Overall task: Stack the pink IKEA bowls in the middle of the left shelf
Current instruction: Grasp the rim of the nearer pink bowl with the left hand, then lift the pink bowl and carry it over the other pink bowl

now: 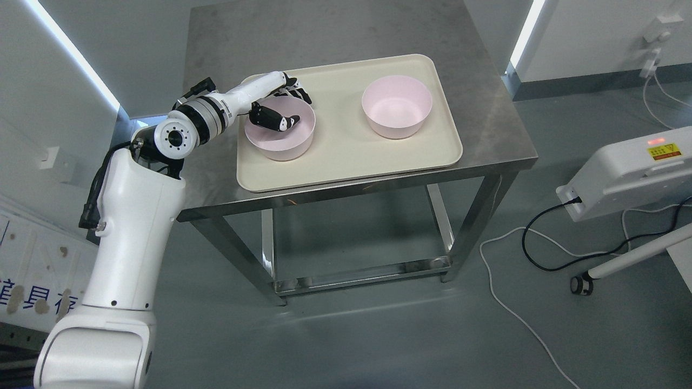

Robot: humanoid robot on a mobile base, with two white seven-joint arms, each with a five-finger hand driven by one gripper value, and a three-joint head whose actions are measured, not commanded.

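While left hand (278, 105) pinches left bowl (280, 129) rim, thumb inside | right bowl (397, 106) sits toward tray (346, 162) right edge | stack target lies rightward.

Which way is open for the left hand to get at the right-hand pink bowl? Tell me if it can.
Probably yes, once freed. The left hand sits at the left bowl, thumb inside the rim. Between it and the right bowl lies only bare tray, though the arm already looks well extended.
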